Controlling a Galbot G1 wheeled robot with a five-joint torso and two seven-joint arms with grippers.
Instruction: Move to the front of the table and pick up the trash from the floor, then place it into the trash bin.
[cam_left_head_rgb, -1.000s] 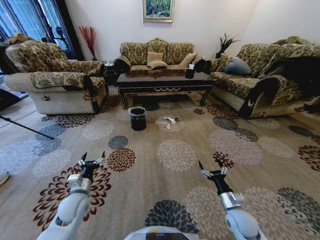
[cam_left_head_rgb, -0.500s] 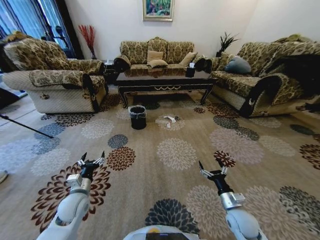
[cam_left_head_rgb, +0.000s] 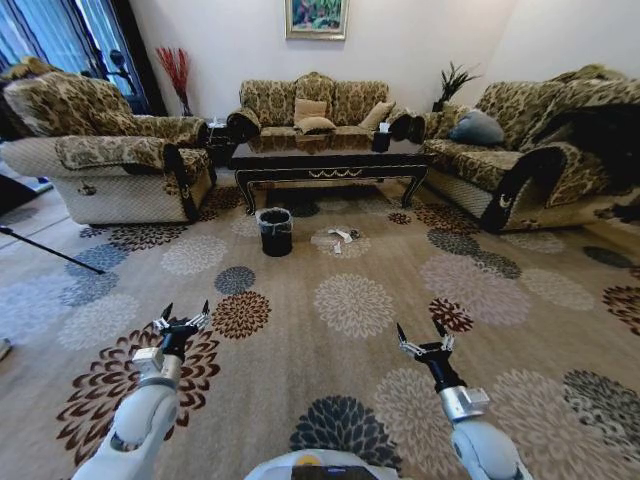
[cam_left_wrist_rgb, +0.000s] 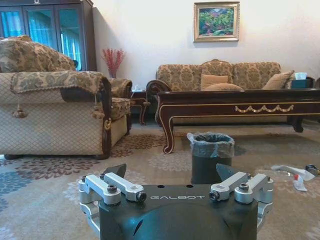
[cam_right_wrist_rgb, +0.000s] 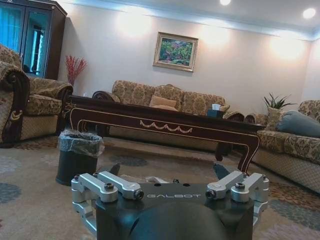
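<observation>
Since the earlier frames the whole head view has shifted slightly: bin and table sit a little higher and farther up in the picture, which is camera travel; both arms hold the same pose as before.

Left gripper (cam_left_head_rgb: 180, 319): fingers spread wide, nothing between them, held low over the carpet (cam_left_head_rgb: 330, 350), well short of the bin and to its left.

Right gripper (cam_left_head_rgb: 421, 337): fingers likewise spread and empty, well short of the bin and to its right.

Bin (cam_left_head_rgb: 275, 232): round, black, grey bag folded over the rim, upright on the carpet. Taken as landmark for what follows.

Trash (cam_left_head_rgb: 339, 239): white scraps and a small dark bit on the carpet, near the bin on its right, apart from it. In the left wrist view a clear bottle (cam_left_wrist_rgb: 293, 172) with a red cap lies among them.

Table (cam_left_head_rgb: 328, 160): dark glossy wood, gold trim, just behind the bin; the bin stands in front of its left leg.

Armchair (cam_left_head_rgb: 100, 165): left of the bin, well apart.

Sofa (cam_left_head_rgb: 315, 108): beyond the table, behind the bin.
</observation>
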